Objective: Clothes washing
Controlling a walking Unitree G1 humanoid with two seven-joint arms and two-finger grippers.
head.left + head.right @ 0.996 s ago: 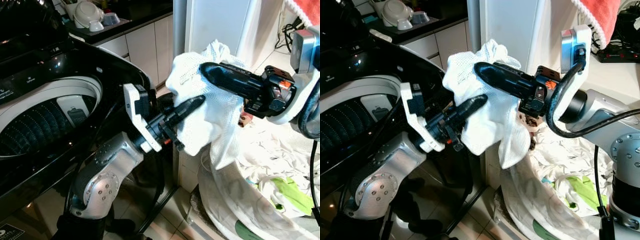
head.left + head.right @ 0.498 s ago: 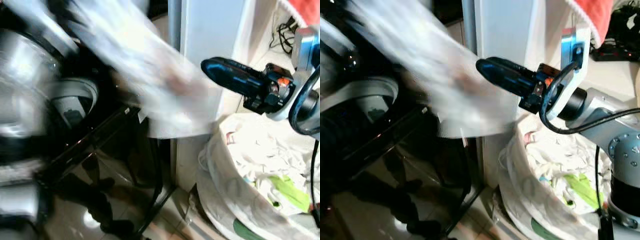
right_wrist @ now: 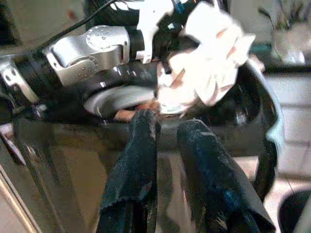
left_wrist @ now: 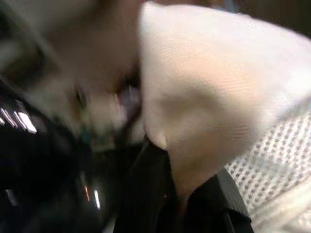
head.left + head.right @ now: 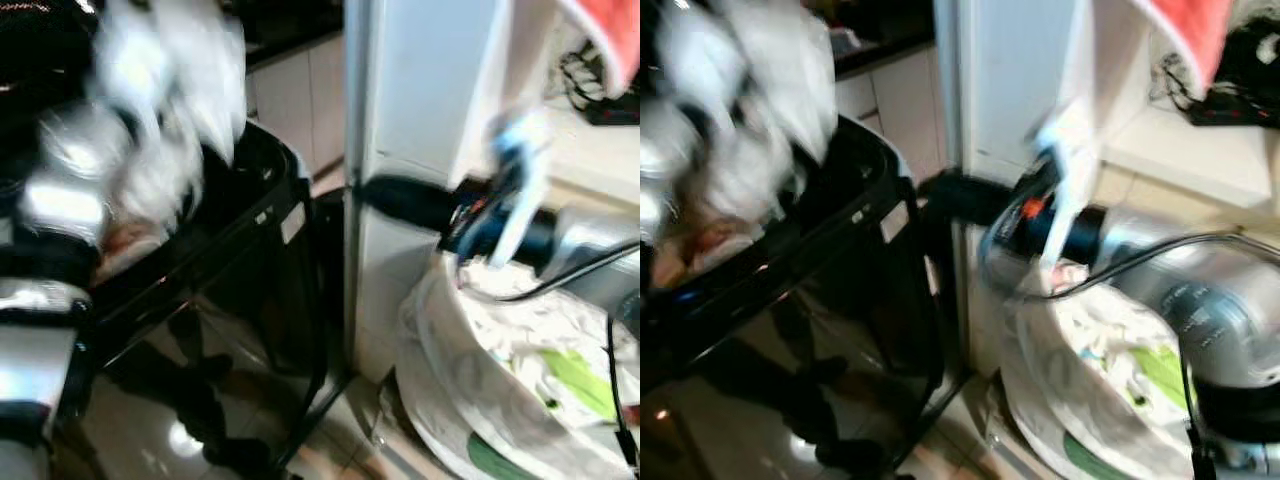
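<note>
A white mesh garment hangs blurred over the open top of the black washing machine, at the left. My left gripper is shut on it, and in the left wrist view the mesh cloth lies over one black finger. My right gripper points left from the middle of the scene, just above the rim of the white laundry bag. In the right wrist view its two black fingers stand a little apart with nothing between them.
The laundry bag at the lower right holds white clothes and a green piece. A tall white cabinet stands between washer and bag. A red towel hangs at the top right. Glossy tiled floor lies below.
The left arm has swung the mesh garment away from the right gripper, leftward and up over the washer. The right gripper no longer touches the cloth and has dropped lower and shifted left.
</note>
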